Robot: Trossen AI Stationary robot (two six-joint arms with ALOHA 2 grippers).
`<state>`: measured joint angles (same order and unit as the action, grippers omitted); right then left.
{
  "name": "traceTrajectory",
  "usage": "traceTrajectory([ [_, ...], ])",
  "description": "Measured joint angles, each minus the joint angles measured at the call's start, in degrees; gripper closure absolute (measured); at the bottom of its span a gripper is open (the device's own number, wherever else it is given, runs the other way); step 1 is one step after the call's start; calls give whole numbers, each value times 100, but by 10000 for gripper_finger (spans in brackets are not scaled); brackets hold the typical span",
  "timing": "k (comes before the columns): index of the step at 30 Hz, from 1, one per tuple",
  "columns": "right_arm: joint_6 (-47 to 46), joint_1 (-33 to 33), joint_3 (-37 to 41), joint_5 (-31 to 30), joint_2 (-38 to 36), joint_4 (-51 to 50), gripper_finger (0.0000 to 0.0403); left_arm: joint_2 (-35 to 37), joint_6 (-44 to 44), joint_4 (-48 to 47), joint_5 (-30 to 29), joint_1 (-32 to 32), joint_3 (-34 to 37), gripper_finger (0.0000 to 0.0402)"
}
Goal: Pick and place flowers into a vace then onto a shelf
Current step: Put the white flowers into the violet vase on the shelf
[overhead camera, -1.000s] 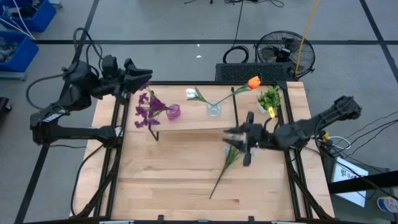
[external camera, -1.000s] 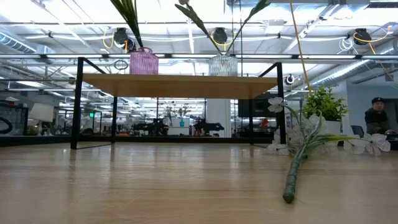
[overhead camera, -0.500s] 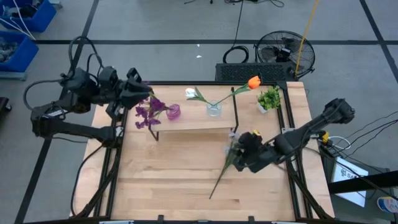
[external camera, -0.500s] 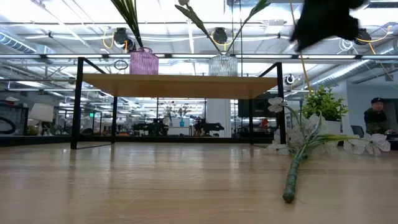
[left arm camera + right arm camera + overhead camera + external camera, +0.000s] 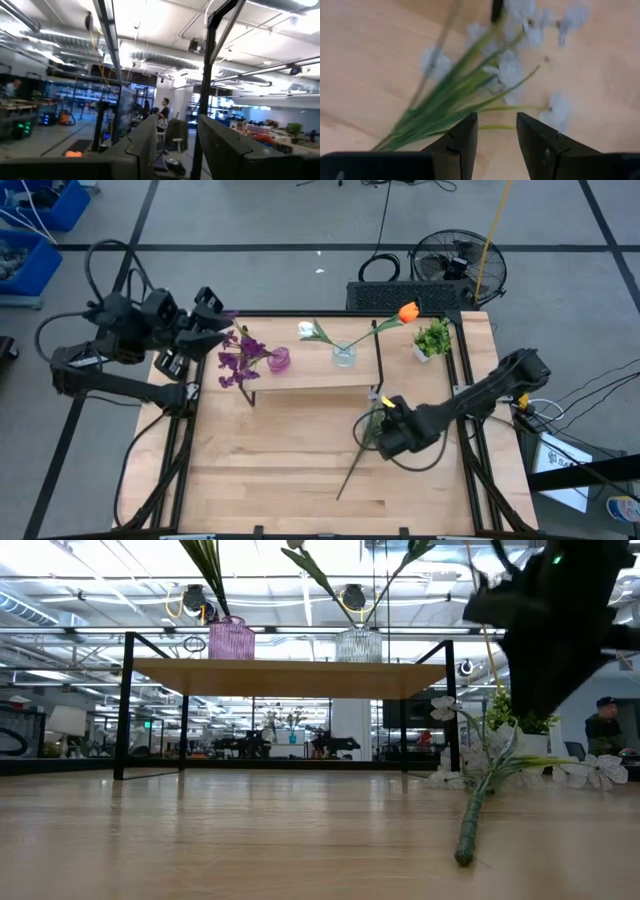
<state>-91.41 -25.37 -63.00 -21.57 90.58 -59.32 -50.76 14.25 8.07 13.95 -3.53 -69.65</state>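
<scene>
The pale white-lavender spray (image 5: 362,448) lies flat on the tabletop; its blossoms (image 5: 512,70) face the shelf and its stem end (image 5: 465,855) points toward the near edge. My right gripper (image 5: 495,145) hovers open above its leafy stem, pointing down, and shows in the high view (image 5: 385,435). On the shelf (image 5: 310,377) a pink vase (image 5: 279,360) holds the dark purple cluster (image 5: 238,358). A clear vase (image 5: 344,356) holds the white bud (image 5: 310,331) and the orange tulip (image 5: 407,312). My left gripper (image 5: 218,328) waits open off the shelf's far-left end.
A small potted plant (image 5: 432,338) stands at the table's far-right corner, beside the shelf. The shelf's black legs (image 5: 123,705) stand on the tabletop, with open space beneath the plank. Bare wood (image 5: 270,470) spreads left of the lying spray. A person (image 5: 605,725) sits far behind.
My right gripper has swung from beside the shelf's right end toward the table's near edge, dropped, and tipped to point down over the lying spray. My left arm has shifted a little toward the table's near edge. The flowers and vases have stayed put.
</scene>
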Motion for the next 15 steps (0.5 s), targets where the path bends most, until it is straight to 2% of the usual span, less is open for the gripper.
traceTrajectory([
  [3,16,200,115,400,222,159,275,-67,194,78,-26,171,0,240],
  [6,39,377,473,529,327,851,275,-142,260,273,-34,326,2,236],
  [12,-23,519,1349,537,248,2646,275,-175,274,346,-54,496,2,236],
  [15,-90,505,1661,435,201,3106,278,-175,277,360,-104,560,1,236],
])
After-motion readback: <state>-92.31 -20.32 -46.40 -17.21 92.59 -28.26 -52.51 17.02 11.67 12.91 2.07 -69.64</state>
